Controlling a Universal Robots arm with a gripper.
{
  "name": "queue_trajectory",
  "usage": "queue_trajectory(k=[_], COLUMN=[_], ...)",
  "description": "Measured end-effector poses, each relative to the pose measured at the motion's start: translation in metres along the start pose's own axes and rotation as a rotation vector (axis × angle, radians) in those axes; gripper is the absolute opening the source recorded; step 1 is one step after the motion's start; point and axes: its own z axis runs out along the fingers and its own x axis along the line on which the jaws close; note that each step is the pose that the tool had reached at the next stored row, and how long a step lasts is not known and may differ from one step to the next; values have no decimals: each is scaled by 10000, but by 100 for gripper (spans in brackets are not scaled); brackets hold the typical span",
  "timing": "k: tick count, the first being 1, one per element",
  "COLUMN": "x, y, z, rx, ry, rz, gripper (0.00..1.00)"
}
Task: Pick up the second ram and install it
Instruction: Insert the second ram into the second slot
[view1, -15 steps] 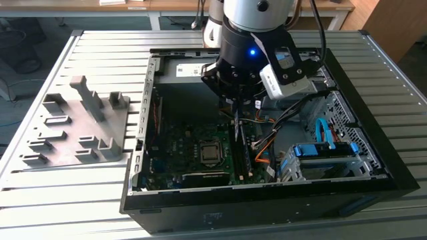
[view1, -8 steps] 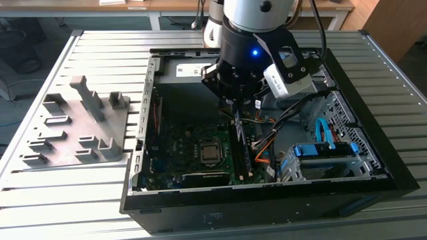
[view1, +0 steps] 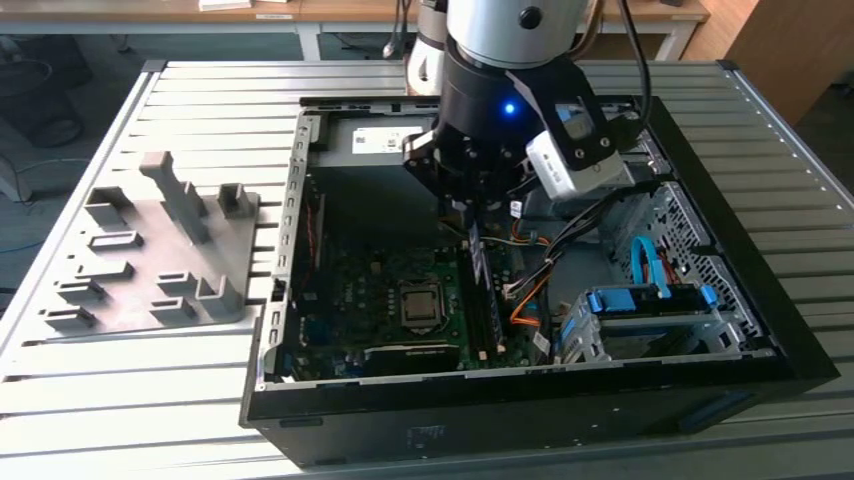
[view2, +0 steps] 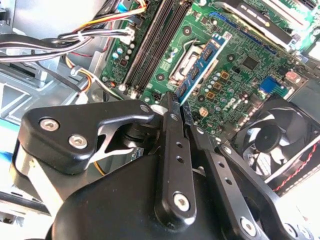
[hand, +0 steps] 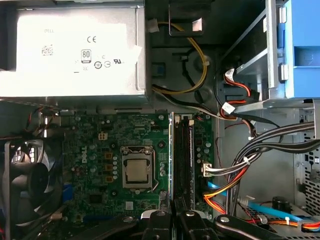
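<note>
**Memory stick held over the board.** Inside the open tower case (view1: 534, 425), the second ram (view2: 206, 61), a narrow blue board with dark chips and a pale label at its far end, is clamped between the clenched fingers (view2: 170, 145) of the gripper (view2: 178, 107), as seen in the second wrist view. The stick is held on edge above the green motherboard (view2: 235, 90), and the processor socket (hand: 136, 172) is seen behind it. Its visible length runs out beyond the fingertips. Its long axis is set close to parallel with the black memory slots (hand: 183, 160), which lie just beside it on the side away from the socket. In the first wrist view the fingertips are found roughly in line with the near end of those slots. The stick is judged not yet seated, and whether a neighbouring slot is already filled cannot be told. In the exterior view the arm is seen standing over the case, close to the power supply (hand: 75, 50). The grey slotted holder block (view1: 174, 240) is seen well apart, outside the case, on the ribbed metal table (view1: 134, 400).
</note>
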Motion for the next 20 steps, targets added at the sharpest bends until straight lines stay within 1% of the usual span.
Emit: queue_trajectory(k=[11,20], x=[-1,-2], y=[-9,-19], z=[176,271], rx=[0,0], ry=[0,0], rz=[1,0], gripper=[14,14])
